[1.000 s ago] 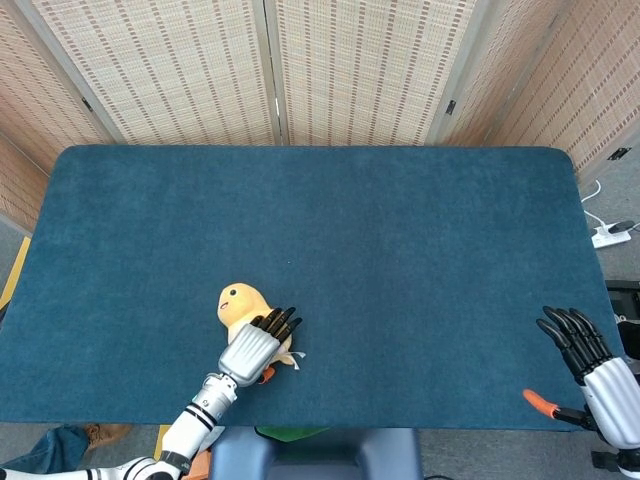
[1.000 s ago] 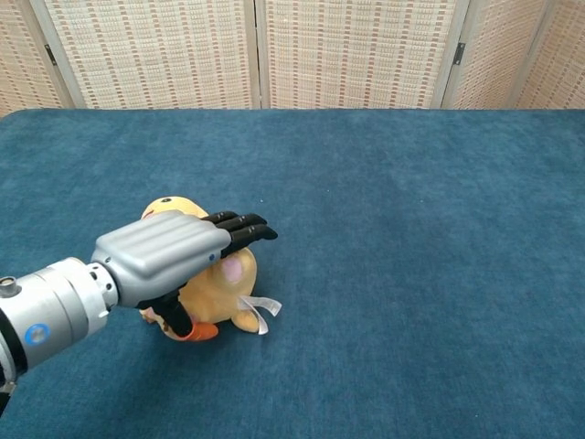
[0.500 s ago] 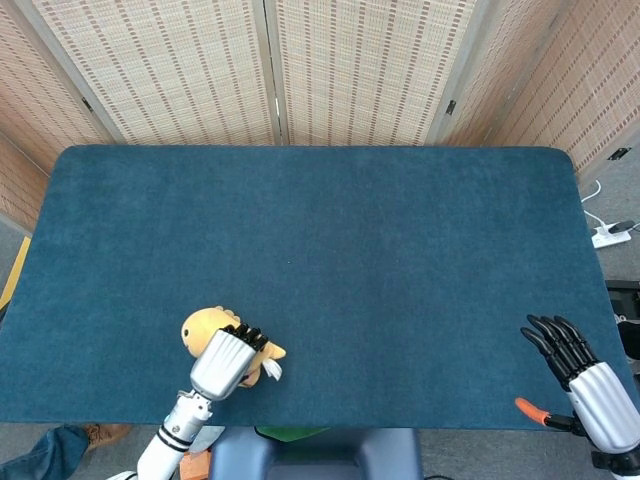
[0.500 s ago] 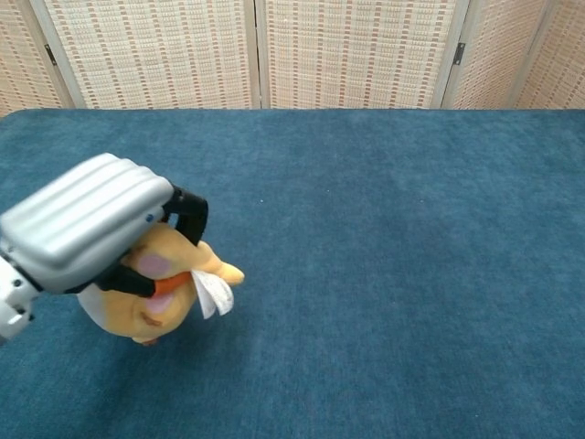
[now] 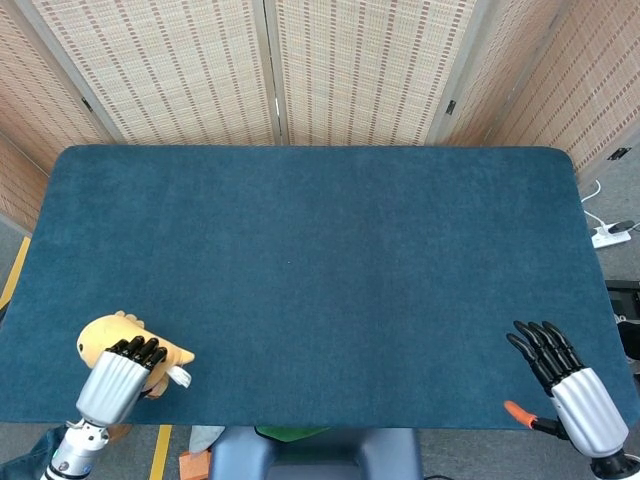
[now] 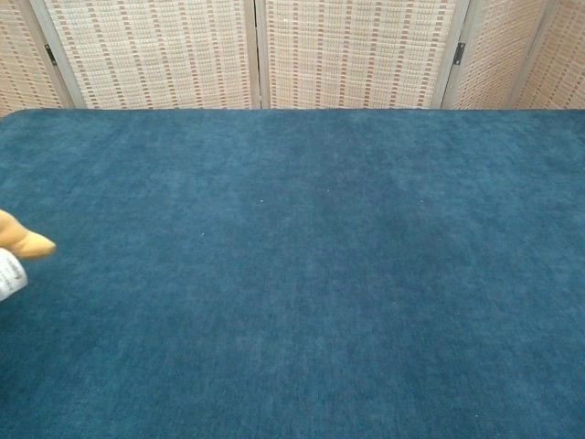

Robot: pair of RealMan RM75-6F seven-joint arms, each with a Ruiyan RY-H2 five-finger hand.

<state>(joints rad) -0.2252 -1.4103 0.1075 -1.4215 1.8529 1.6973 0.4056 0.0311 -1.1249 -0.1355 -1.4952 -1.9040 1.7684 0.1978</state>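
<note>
Plush duck under and within the curled grip of the left robot hand, at table's near-left edge.

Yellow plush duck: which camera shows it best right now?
The head view: the yellow plush duck shows with its head and body visible, held by the left hand near the table's front left corner. The chest view catches only a sliver at its left edge.

Yellow plush toy, dark blue table, beige woven screens.
</note>
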